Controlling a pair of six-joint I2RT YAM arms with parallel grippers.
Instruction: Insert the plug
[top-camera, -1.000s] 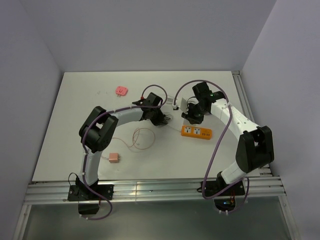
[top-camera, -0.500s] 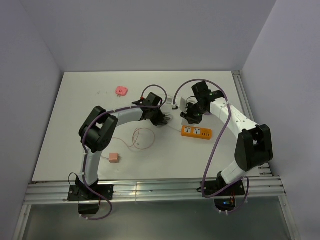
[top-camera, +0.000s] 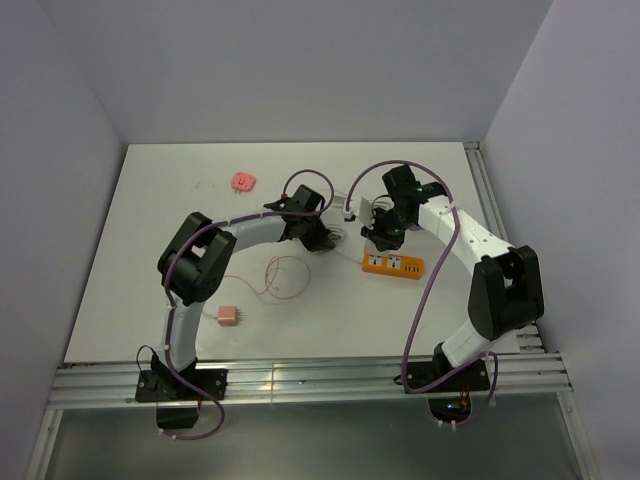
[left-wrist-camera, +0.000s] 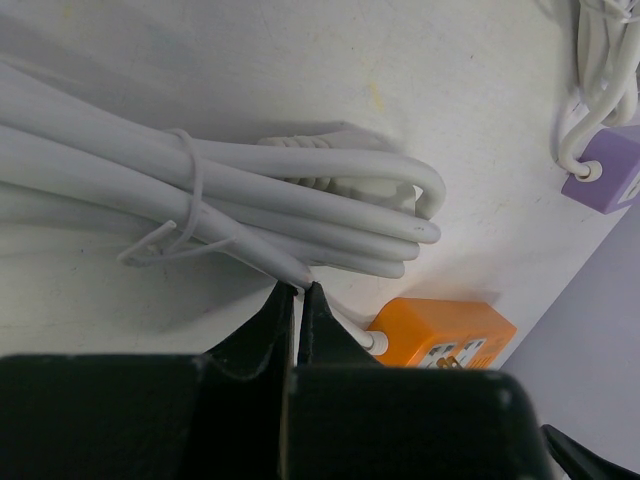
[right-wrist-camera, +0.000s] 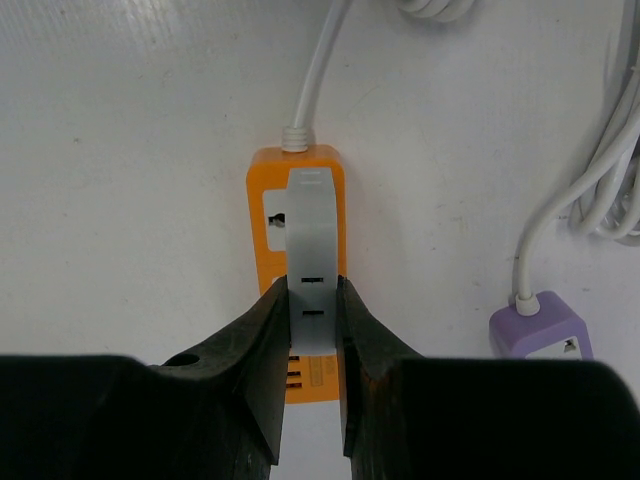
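Right hand (right-wrist-camera: 310, 292) pinches one plug (right-wrist-camera: 310, 215) over strip (right-wrist-camera: 262, 245).

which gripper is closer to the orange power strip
Right. The right gripper holds the white plug over the orange power strip; the left gripper sits by the bundled cable, off to the strip's left.

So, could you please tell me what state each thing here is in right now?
Right gripper: shut on the plug.
Plug: held over the power strip; seating unclear.
Power strip: lying flat, sockets up.
Left gripper: shut, tips at the cable bundle.
Cable bundle: coiled, tied.
Purple box: corded, lying loose.
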